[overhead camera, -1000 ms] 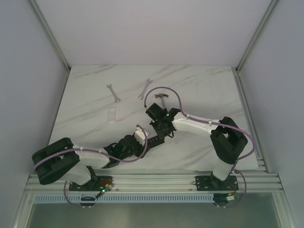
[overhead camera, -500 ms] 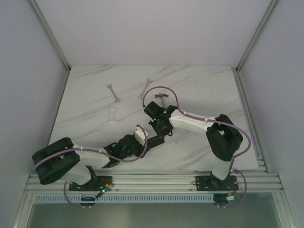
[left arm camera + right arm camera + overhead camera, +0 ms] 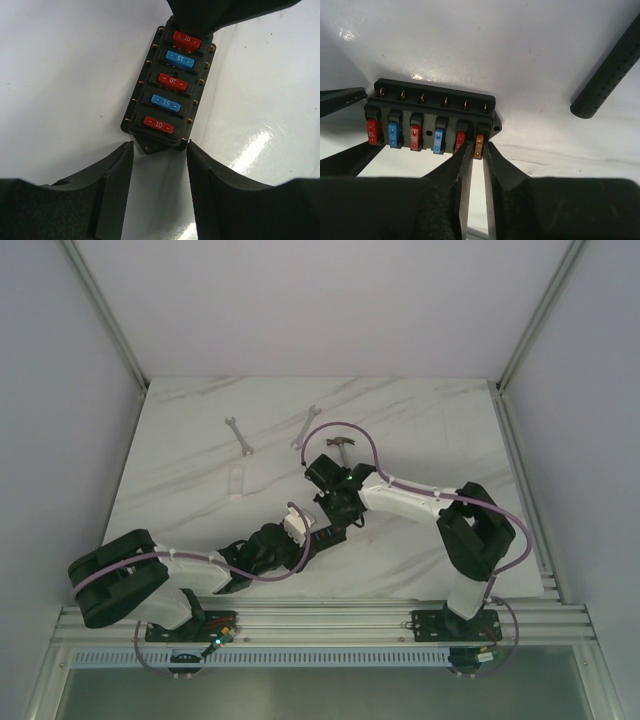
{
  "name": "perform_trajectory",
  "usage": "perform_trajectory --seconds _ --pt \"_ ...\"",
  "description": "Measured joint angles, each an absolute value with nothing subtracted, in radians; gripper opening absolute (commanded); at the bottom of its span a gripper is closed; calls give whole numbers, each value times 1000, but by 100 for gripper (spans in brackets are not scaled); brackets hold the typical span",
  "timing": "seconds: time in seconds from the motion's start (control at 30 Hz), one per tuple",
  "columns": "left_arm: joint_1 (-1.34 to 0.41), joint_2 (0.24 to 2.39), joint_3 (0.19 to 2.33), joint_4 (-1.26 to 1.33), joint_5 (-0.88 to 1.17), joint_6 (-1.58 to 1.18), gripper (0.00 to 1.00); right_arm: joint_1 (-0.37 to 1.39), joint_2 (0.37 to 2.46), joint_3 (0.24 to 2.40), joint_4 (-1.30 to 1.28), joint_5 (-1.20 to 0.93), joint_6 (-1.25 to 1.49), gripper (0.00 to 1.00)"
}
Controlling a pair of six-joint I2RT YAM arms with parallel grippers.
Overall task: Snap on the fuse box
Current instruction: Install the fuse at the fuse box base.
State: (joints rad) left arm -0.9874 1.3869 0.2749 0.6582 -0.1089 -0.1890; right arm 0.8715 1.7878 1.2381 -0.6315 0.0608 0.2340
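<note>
The fuse box (image 3: 167,87) is a small black box on the white table, with red and blue fuses in a row. An orange fuse (image 3: 479,145) sits in its end slot. My left gripper (image 3: 160,145) pinches the box's near end, a fingertip on each corner. In the right wrist view its fingers (image 3: 340,95) flank the box's left end. My right gripper (image 3: 477,146) has its jaws a narrow gap apart, with the orange fuse between the tips. In the top view both grippers meet at the fuse box (image 3: 322,532) in mid-table.
A hammer (image 3: 341,445) lies just behind the right wrist, its black handle (image 3: 607,75) near the box. Two wrenches (image 3: 237,435) (image 3: 305,427) and a clear plastic piece (image 3: 236,480) lie at the back left.
The right arm has shifted slightly left toward the box since a second ago. The left arm and the fuse box have stayed in place.
</note>
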Motion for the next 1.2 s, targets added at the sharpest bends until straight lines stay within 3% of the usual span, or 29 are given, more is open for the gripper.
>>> perform_trajectory --seconds 0.13,0.47,1.2 --pt "-987 1387 275 660 -109 -189 56 871 1776 1223 -614 59 234 30" --pt "-987 1386 275 660 -109 -189 56 871 1741 1224 -615 60 250 29" --pt "-987 1386 275 660 -109 -189 56 870 1764 1227 -601 60 269 0"
